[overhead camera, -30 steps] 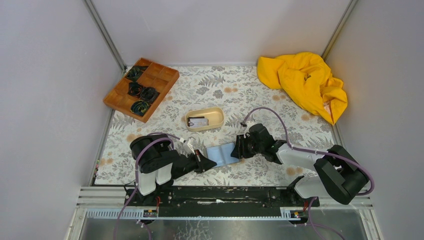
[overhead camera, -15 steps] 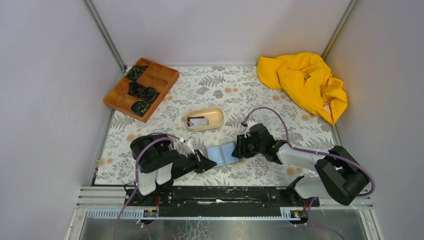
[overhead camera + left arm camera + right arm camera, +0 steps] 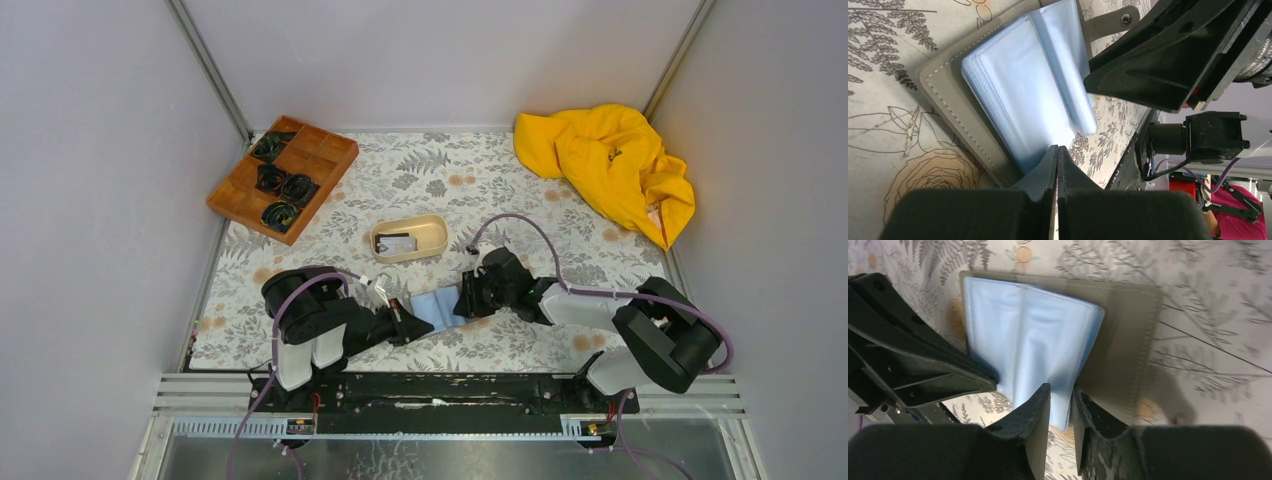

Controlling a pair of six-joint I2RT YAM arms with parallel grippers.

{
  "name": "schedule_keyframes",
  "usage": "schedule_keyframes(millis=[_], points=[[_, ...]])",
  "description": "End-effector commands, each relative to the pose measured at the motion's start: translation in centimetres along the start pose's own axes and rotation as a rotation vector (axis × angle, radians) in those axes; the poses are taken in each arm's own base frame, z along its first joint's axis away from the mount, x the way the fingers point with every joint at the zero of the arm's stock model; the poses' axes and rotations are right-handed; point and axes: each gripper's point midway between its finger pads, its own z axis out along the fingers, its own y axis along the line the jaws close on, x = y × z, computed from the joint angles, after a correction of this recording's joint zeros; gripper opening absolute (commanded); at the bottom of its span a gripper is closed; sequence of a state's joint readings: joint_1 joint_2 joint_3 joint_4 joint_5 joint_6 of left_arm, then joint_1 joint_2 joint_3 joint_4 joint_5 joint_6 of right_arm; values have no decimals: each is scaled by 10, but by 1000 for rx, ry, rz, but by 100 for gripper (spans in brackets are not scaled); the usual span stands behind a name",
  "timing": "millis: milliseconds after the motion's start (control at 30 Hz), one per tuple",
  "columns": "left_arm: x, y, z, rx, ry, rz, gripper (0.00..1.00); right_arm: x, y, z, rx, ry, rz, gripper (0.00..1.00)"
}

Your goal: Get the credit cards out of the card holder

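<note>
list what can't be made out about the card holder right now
- Cards left in the card holder: sleeves blurred in both wrist views, too small from above.
- Whether the right tool grips a sleeve: right wrist view, blurred and hidden by the tool itself.
- Markings on the card in the beige tray: top view, too small.

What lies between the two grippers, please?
The open card holder lies between the left gripper and the right gripper, as the top view and both wrist views show.
</note>
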State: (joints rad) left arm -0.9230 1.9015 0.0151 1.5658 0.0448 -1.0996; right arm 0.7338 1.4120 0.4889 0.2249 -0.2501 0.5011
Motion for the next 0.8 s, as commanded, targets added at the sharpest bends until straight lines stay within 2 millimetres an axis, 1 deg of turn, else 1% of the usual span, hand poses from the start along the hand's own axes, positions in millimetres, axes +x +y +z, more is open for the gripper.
schedule_keyframes(millis=[0, 167, 300, 367, 433, 533, 667, 767], points=[[2, 11, -3, -23, 4, 34, 0, -1, 32, 12, -52, 25, -30, 28], [2, 11, -3, -20, 9, 33, 0, -1, 47, 19, -72, 36, -47, 27], [3, 11, -3, -19, 11, 34, 0, -7, 58, 15, -92, 16, -60, 27], [2, 9, -4, -12, 10, 39, 0, -13, 61, 8, -88, -1, -67, 27], [1, 5, -5, 4, 10, 46, 0, -21, 63, -3, -76, -32, -82, 28], [-4, -3, -11, 27, -12, 63, 1, -32, 63, -21, -43, -81, -102, 31], [-11, -17, -19, 78, -38, 91, 9, -47, 58, -43, 13, -160, -122, 37], [-13, -32, -22, 136, -41, 97, 16, -51, 51, -55, 52, -194, -132, 42]])
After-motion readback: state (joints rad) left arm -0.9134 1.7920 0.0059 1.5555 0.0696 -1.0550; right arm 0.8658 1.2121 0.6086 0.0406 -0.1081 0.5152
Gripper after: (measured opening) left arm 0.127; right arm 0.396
